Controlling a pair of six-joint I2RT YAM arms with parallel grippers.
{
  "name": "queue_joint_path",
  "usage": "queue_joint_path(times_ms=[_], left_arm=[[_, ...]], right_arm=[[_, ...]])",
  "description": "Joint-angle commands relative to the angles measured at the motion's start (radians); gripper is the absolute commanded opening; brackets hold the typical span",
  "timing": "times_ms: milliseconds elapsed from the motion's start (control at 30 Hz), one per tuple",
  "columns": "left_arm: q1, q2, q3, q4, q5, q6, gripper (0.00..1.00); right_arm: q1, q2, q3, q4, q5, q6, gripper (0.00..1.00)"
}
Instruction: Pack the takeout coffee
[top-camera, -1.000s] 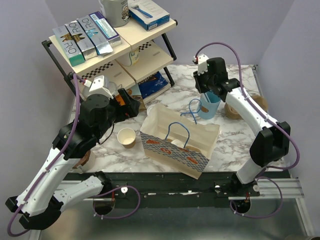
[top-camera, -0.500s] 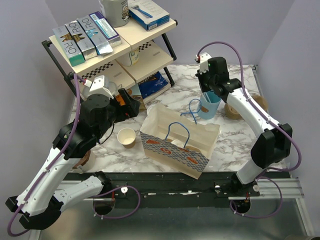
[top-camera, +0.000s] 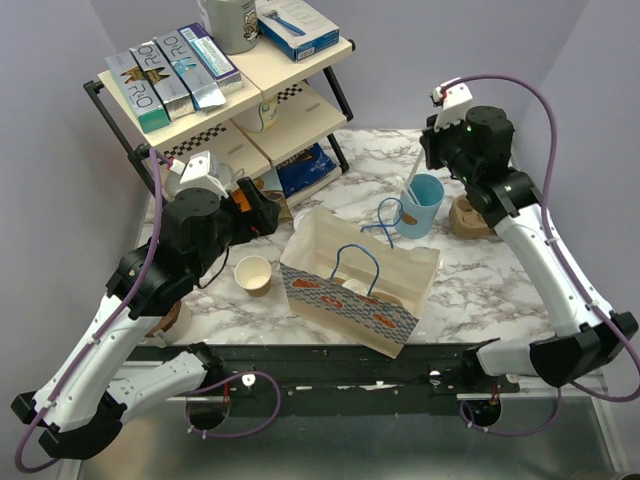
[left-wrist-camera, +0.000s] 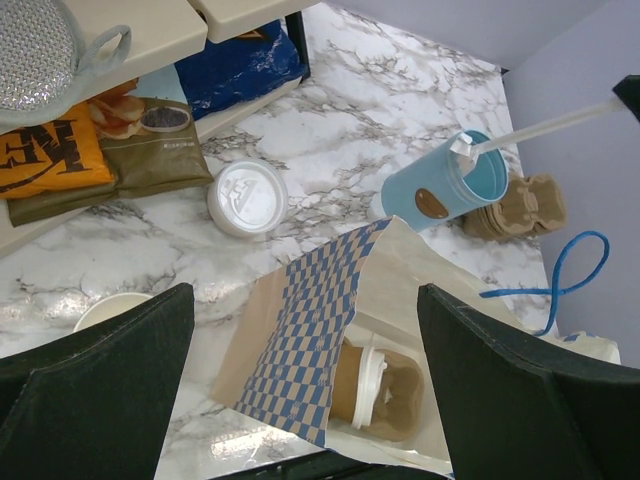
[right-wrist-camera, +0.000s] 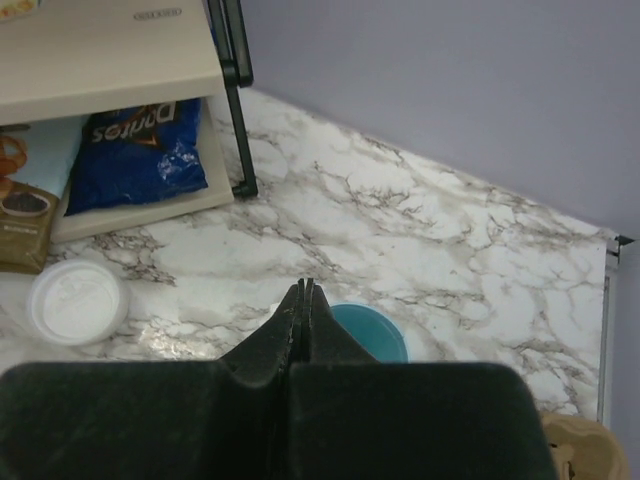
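Right tool (right-wrist-camera: 303, 288) has risen above blue cup (top-camera: 420, 205).

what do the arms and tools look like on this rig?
Both alike: left arm and right arm have white link shells, black joints, and a purple cable looping alongside. Left tool and right tool are black; orange accent behind the left tool.

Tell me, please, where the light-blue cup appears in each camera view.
Top external: light-blue cup right of centre, just behind the paper bag.
Left wrist: cup upper right, a straw in it.
Right wrist: cup low centre, only part of its rim showing.
Shared landmark: the blue chip bag, left of the cup in all three views.
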Motion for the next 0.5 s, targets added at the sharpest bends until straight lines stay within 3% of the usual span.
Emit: queue_joint_path(times_ms=[0, 133, 467], left_arm=[[-0.002, -0.003, -0.006, 0.024, 0.014, 0.019, 0.99], [-0.002, -0.009, -0.015, 0.022, 0.027, 0.02, 0.99], [-0.002, 0.0, -0.04, 0.018, 0.077, 0.031, 0.99]], right_arm=[[0.009, -0.115, 0.05, 0.018, -0.01, -0.011, 0.01], [0.009, -0.235, 0.076, -0.009, -0.056, 0.012, 0.01], [0.009, -0.428, 0.116, -0.089, -0.356, 0.116, 0.01]])
